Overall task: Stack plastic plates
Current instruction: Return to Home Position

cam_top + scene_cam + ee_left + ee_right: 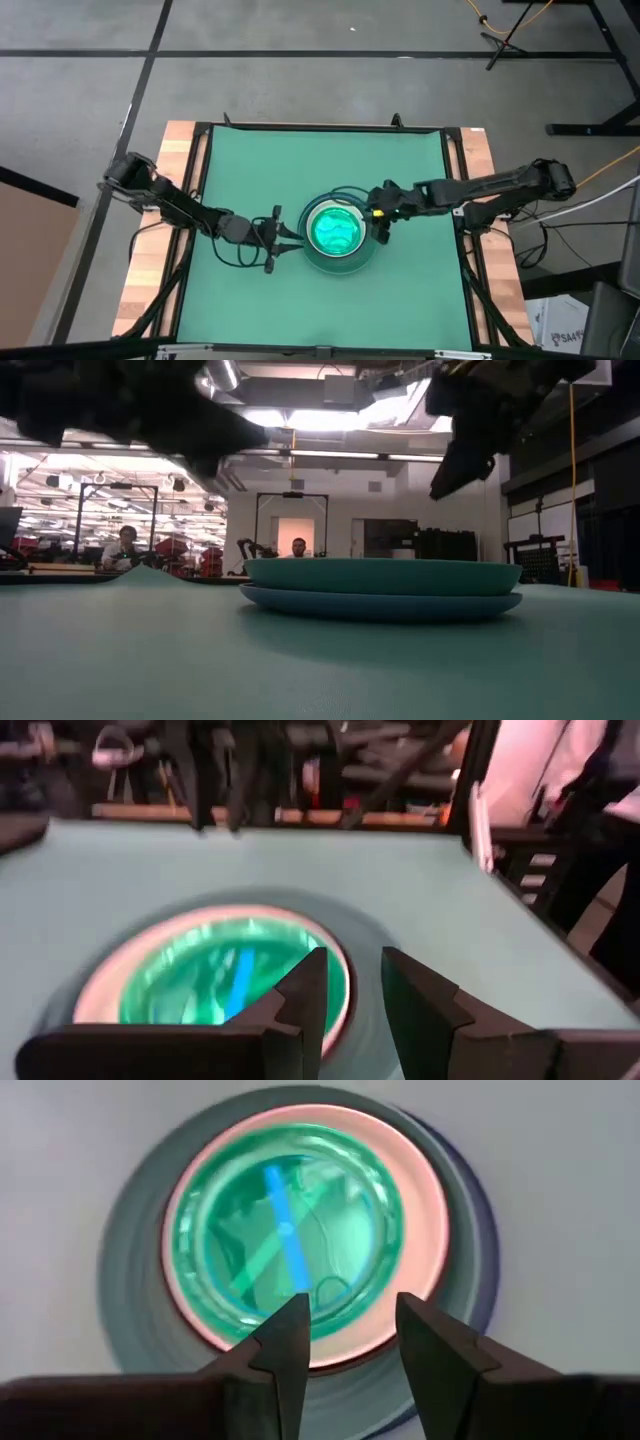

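Note:
The plastic plates (338, 232) sit in one stack at the middle of the green mat. A small translucent green plate (290, 1230) lies on top, inside a white plate (425, 1230). Under them, the low view shows a large teal-green plate (380, 575) resting on a pale blue one (380, 604). My left gripper (292, 238) hovers open just left of the stack, its fingers (300, 1000) pointing toward it. My right gripper (382, 226) hangs open above the stack's right rim, with the stack showing beyond its fingers (290, 1345). Neither gripper holds anything.
A green mat (250, 170) covers the table between wooden side strips (170, 200) and a black frame. Bare mat lies all around the stack. Beyond the far edge, two people (125, 545) (298, 547) sit in the room among stands and equipment.

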Controlling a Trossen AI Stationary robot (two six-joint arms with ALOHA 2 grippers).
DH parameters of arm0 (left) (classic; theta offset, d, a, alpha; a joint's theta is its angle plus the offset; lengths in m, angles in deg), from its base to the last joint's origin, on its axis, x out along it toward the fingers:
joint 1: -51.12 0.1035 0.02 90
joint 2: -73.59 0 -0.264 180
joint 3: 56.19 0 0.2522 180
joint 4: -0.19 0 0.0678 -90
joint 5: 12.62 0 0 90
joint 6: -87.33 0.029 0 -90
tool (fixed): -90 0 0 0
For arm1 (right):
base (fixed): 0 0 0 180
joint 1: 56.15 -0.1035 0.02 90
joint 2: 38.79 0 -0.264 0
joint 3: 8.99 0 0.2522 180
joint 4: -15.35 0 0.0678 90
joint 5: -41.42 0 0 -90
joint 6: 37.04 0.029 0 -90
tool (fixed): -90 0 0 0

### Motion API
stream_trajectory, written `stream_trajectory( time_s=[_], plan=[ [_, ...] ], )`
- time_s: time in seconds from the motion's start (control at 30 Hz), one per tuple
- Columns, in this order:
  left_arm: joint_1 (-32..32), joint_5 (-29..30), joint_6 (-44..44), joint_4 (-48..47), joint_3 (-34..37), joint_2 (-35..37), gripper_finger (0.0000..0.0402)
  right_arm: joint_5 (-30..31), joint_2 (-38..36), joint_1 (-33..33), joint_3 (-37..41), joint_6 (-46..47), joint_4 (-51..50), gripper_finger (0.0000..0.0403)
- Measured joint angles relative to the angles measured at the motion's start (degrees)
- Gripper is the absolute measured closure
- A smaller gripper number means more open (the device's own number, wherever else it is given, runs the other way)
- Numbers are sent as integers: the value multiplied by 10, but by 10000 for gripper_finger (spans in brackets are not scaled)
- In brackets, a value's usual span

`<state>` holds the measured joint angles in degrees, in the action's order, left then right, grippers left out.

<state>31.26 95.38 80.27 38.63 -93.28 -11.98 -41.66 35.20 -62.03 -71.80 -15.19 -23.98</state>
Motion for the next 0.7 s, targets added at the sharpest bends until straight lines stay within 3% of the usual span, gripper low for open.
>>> stream_trajectory(
  time_s=[0.17, 0.3, 0.57, 0.7],
  plan=[
    [19, -40, 31, -70, 0, 107, 322, 1, -45, -29, 15, -30, 38, 260],
    [37, -51, 32, -158, 5, 190, 332, 0, -99, -31, 77, -55, 113, 260],
    [62, -55, 41, -157, 106, 323, 353, 4, -222, -13, 251, -78, 341, 260],
    [76, -55, 21, -158, 150, 379, 361, 21, -260, -12, 299, -127, 402, 260]
  ],
)
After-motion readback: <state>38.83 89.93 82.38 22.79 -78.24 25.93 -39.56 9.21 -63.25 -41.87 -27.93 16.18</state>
